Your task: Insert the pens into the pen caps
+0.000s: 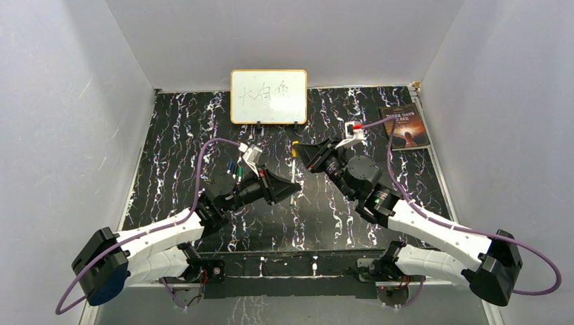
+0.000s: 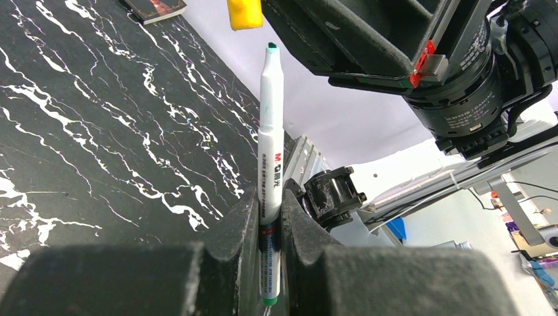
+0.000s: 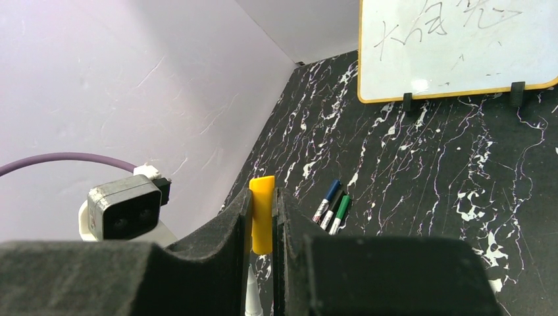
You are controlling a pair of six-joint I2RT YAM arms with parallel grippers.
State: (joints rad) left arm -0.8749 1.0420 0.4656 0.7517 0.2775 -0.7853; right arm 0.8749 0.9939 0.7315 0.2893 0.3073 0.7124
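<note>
Black table [image 1: 176,135] with white veining. Whiteboard [image 1: 269,96] stands upright at far edge, centre, on two black clips. Book [image 1: 405,126] lies flat, far right. Three pens [image 3: 332,209] with blue, black and green ends lie side by side, left of centre.

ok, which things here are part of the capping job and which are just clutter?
Job:
pen in left gripper
yellow cap in right gripper

Lying about:
three pens with blue, black, green ends on the table
whiteboard
book
</note>
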